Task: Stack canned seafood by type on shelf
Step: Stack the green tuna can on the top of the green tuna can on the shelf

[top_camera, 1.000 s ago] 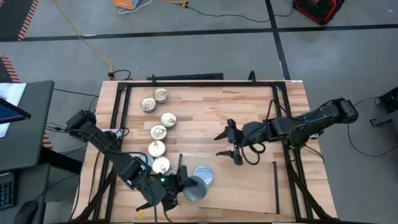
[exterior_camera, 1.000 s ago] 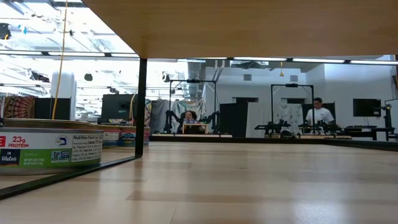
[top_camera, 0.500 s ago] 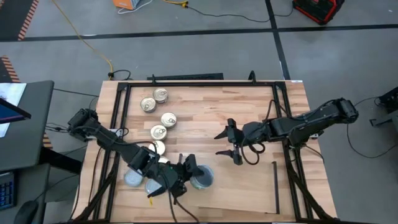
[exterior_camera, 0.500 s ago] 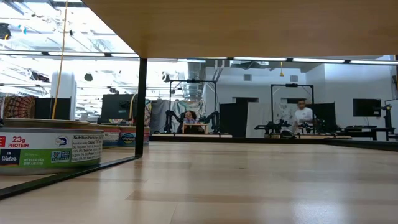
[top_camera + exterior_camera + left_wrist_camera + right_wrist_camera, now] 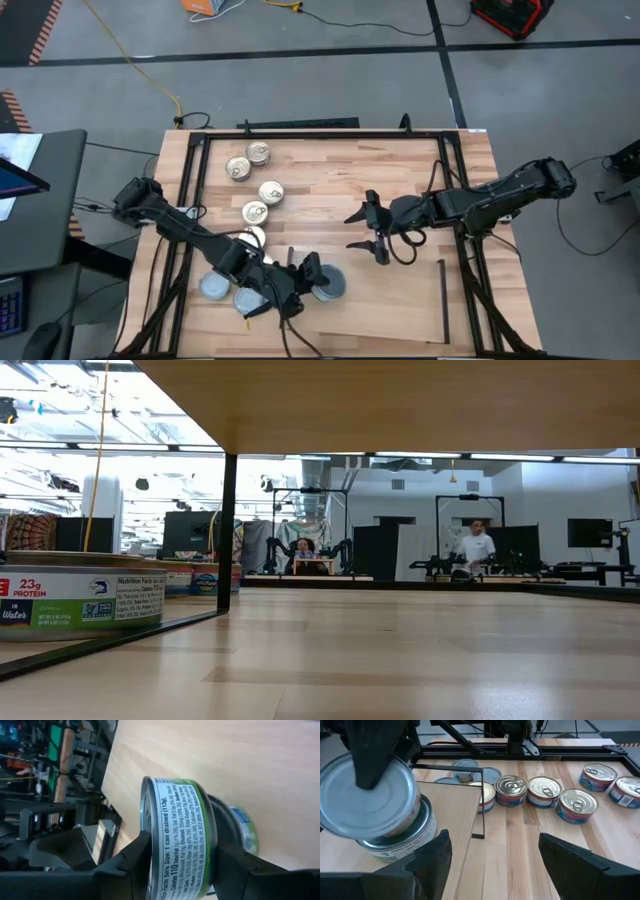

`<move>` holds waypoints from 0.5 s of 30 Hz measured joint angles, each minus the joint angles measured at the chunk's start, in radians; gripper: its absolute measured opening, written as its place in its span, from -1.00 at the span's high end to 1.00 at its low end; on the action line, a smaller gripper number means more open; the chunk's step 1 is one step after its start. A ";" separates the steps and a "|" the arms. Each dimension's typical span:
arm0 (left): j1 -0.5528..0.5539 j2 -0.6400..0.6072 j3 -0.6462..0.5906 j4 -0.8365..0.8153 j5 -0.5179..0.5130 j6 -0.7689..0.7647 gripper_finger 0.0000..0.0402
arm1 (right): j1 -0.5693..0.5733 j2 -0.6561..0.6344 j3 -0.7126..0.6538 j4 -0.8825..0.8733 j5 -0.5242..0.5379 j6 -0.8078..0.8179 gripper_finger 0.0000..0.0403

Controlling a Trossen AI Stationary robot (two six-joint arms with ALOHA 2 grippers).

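At the shelf's point(image 5: 400, 335) back-left corner, left end effector point(image 5: 312, 279) grasps a silvery-lidded tin point(image 5: 175, 840) directly above its matching tin point(image 5: 402, 837); right end effector point(image 5: 368, 232) waits released mid-tabletop point(image 5: 330, 170), farther off.

Six flat round metal tins with gold pull-tab lids point(image 5: 544, 790) sit in a loose row on the plank-striped surface point(image 5: 330, 180). Five flat round tins with silvery-blue lids point(image 5: 214, 287) can be counted: three loose on the surface and two stacked one on the other. There is one pale smooth wooden shelf board point(image 5: 390, 300), with two thin black strips point(image 5: 442, 285). Two dark robot arms point(image 5: 480, 205) reach in. Two people are far behind.
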 joint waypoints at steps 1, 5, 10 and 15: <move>0.000 0.000 0.000 0.004 0.002 0.001 0.18 | 0.000 0.000 0.000 0.000 0.000 0.001 -0.60; -0.003 0.001 0.000 0.012 0.006 0.013 0.13 | 0.000 0.000 0.000 -0.002 0.000 0.002 -0.60; -0.018 0.002 0.000 0.011 0.011 0.011 -0.03 | 0.000 0.000 0.000 -0.002 0.000 0.002 -0.60; -0.035 0.002 0.000 0.010 -0.010 0.006 -0.23 | 0.000 0.000 0.000 -0.002 0.000 0.002 -0.60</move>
